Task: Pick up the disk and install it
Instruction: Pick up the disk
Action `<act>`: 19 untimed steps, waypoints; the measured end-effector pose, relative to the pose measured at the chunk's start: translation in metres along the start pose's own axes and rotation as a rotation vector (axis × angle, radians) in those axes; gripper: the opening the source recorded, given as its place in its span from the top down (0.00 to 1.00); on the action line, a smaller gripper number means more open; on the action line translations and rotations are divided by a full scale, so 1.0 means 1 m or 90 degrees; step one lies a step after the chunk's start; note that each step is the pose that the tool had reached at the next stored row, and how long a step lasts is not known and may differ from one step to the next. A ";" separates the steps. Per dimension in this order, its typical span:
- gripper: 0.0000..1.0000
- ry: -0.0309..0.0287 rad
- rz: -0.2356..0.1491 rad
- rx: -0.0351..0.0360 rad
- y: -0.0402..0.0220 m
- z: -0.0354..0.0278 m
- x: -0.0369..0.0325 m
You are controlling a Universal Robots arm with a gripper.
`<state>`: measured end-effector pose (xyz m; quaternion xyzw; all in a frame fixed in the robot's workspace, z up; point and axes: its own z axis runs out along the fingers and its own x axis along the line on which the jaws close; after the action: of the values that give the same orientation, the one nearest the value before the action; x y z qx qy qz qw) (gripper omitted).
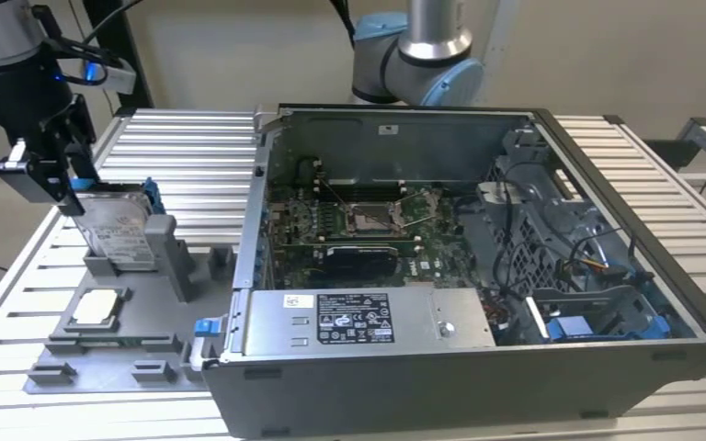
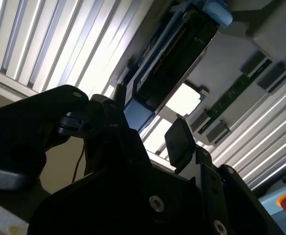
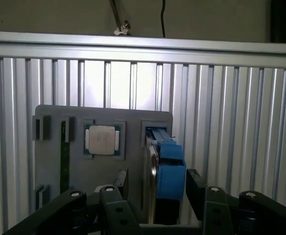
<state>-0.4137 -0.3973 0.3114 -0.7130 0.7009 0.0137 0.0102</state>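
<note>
The disk [image 1: 120, 230] stands upright on its edge in a slot of the grey fixture tray [image 1: 108, 354], at the exterior view's left. It is silver with a white label and sits in a blue plastic frame [image 3: 170, 171]. My gripper [image 1: 69, 188] hangs at the disk's upper end. In the first wrist view the gripper [image 3: 157, 188] is open, with one black finger on each side of the disk and a small gap at both. The second wrist view shows the disk [image 2: 174, 58] edge-on beyond the gripper [image 2: 150, 122].
An open computer case [image 1: 647, 276] fills the middle and the exterior view's right, holding a motherboard [image 1: 353, 220], a grey labelled box [image 1: 353, 317] and a blue drive bay [image 1: 586, 326]. A small square chip [image 3: 101, 139] lies on the tray. The slatted metal table [image 1: 181, 147] lies beneath.
</note>
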 end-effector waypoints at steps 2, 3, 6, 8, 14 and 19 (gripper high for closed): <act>0.00 0.0000 0.001 0.0000 -0.0002 0.0036 0.0001; 0.00 0.0000 0.002 0.0001 -0.0003 0.0054 0.0002; 0.00 0.0000 0.003 0.0001 -0.0004 0.0110 0.0004; 0.00 0.0000 0.004 0.0001 -0.0005 0.0145 0.0005; 0.00 0.0000 0.005 0.0001 -0.0009 0.0243 0.0008; 0.00 0.0000 0.005 0.0002 -0.0009 0.0246 0.0008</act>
<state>-0.4129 -0.3973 0.2868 -0.7105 0.7035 0.0136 0.0102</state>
